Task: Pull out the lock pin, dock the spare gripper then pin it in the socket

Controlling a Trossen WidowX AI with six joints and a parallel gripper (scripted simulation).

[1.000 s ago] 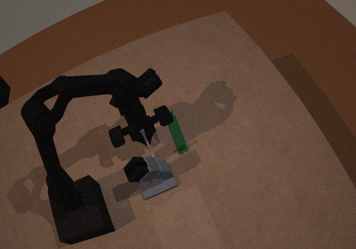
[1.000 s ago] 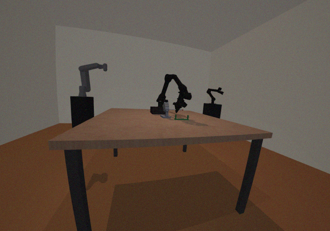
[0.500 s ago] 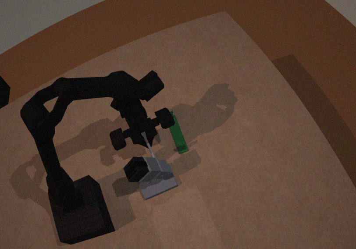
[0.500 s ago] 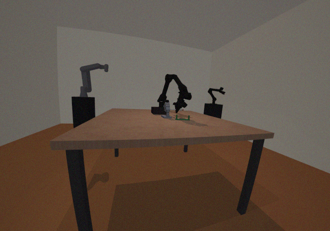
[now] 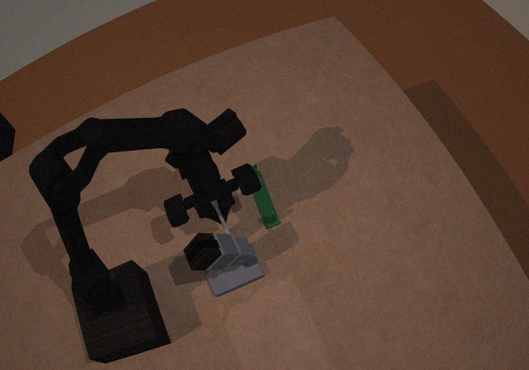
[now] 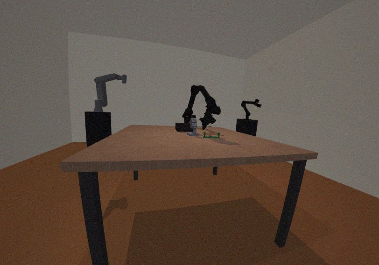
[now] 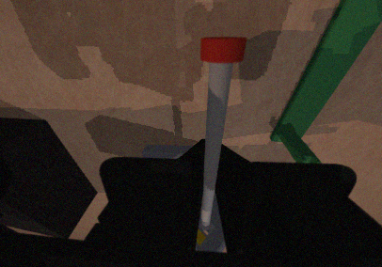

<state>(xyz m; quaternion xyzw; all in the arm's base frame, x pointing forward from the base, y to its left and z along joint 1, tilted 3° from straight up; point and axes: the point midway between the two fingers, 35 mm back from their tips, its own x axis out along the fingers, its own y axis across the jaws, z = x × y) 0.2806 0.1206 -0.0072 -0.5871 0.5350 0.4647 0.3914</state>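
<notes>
My gripper (image 5: pixel 225 219) (image 6: pixel 203 128) (image 7: pixel 208 144) is shut on the grey lock pin (image 5: pixel 218 209) (image 7: pixel 217 108). The pin's red head (image 6: pixel 210 126) (image 7: pixel 223 50) stands out behind the fingers, away from the mount. The pin's far end meets the near face of the blue-grey mount (image 5: pixel 239 279) (image 6: pixel 193 122) in the top view; how deep it sits in the socket cannot be told. The black spare gripper (image 5: pixel 202 253) sits at the mount's upper part, on its left side in the top view. The spigot is hidden.
A green U-shaped cradle (image 5: pixel 265 196) (image 6: pixel 212 137) (image 7: pixel 326 70) stands close to the right of my fingers in the top view, with nothing in it. The arm's dark base block (image 5: pixel 128 327) stands left of the mount. All stand on the table (image 5: pixel 361 261) (image 6: pixel 164 149).
</notes>
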